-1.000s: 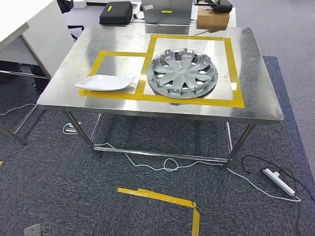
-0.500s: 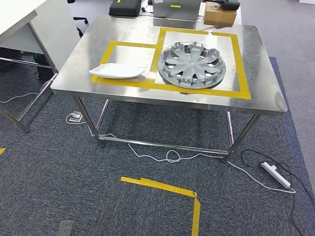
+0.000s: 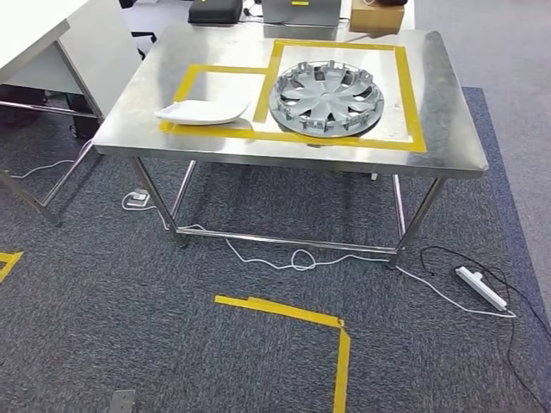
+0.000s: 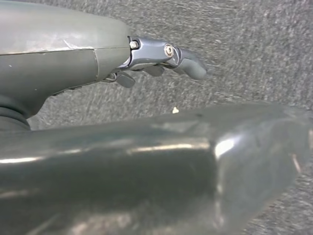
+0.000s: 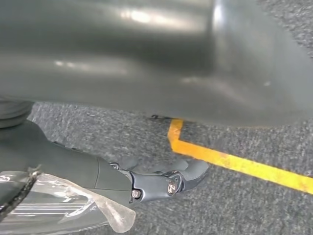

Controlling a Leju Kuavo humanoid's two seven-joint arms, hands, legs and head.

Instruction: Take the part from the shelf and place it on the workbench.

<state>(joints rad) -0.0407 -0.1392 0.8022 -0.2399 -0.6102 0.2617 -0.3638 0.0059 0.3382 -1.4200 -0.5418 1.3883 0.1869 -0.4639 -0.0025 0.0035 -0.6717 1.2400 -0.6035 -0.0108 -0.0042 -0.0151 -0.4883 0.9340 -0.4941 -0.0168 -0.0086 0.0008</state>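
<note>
Two parts lie on the steel worktop: a grey wheel cover inside the larger yellow-taped square, a white panel beside it. Left hand and right hand hang over carpet, fingers loosely extended, holding nothing. Judging by this, turn squarely toward the shelf before reaching

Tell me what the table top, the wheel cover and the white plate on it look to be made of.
Table top: brushed stainless steel, judging by its dull streaky reflections.
Wheel cover: probably grey moulded plastic with a matte finish; clip tabs ring its rim.
White plate: thin, smooth and white, plastic or ceramic; the look leaves it open.
</note>
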